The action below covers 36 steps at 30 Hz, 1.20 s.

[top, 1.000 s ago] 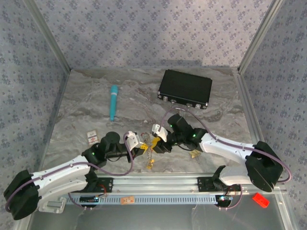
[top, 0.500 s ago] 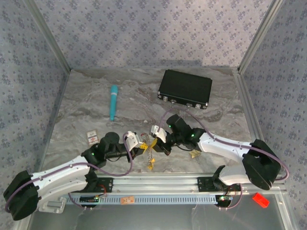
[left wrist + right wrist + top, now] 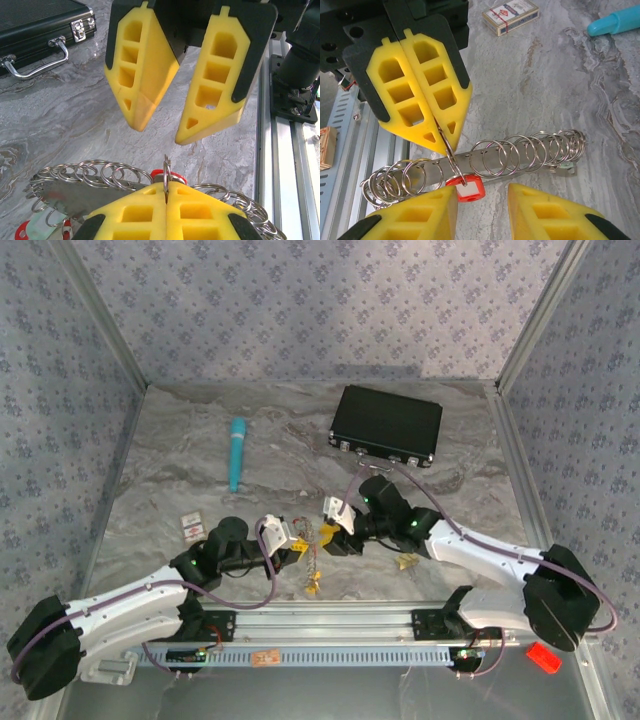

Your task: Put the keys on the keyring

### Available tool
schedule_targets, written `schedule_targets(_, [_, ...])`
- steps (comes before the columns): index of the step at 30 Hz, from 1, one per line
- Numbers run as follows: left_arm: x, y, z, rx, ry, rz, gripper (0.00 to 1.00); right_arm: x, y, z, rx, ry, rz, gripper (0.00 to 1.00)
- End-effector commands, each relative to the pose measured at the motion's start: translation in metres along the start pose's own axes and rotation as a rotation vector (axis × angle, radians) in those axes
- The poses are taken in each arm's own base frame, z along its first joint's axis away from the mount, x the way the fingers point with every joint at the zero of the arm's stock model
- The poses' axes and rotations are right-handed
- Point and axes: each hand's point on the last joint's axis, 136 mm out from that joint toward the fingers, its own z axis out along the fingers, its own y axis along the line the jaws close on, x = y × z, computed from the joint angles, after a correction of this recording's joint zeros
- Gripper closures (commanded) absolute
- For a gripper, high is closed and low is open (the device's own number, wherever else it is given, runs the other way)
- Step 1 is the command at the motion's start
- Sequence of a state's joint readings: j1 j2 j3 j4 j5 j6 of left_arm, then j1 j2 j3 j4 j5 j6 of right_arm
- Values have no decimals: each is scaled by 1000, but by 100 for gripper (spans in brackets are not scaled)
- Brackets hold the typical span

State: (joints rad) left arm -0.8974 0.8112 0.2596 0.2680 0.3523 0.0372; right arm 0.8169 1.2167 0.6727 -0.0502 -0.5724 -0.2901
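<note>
- black case (image 3: 385,427): parked well beyond both jaws, out of the work. I don't think I need it for this step.
- left gripper (image 3: 166,192): clenched on the keyring (image 3: 449,150). The thin wire is pinched right at the tips, so most of the loop pokes out toward the other jaws. I read that as holding it steady for threading.
- right gripper (image 3: 480,192): spread, nothing between the pads. It faces the left tips nose to nose, near but apart, placed to take or feed a key, I'd guess.
- metal strip (image 3: 492,160): strung with many small rings, it lies below both jaws and runs crosswise under the left tips.
- key with red tag (image 3: 465,189): hangs off the keyring just below the left tips, just ahead of the right jaws' gap. It looks threaded on already.
- hard to see: a small bit of the keyring is buried between the left pads and I can't make out a key blade. From above, everything at the jaws is too small to sort.
</note>
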Motion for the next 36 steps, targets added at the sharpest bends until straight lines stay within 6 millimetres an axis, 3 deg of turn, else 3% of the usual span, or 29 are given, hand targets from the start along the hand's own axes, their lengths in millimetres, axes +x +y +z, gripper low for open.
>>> schedule_targets(1, [-16, -4, -2, 20, -64, 31, 100, -10, 5, 4, -41, -15, -42, 67])
schedule_targets(9, [-16, -5, -3, 22, -64, 35, 100, -14, 9, 13, -76, -13, -41, 73])
schedule_targets(21, [-24, -7, -4, 30, -96, 48, 100, -2, 14, 17, -115, 35, -10, 97])
schedule_targets(28, [-27, -6, -4, 26, -106, 63, 100, -3, 21, 23, -164, 50, 4, 94])
schedule_targets(36, [-21, -6, -1, 31, -88, 58, 100, -12, 14, 9, -94, -19, -28, 77])
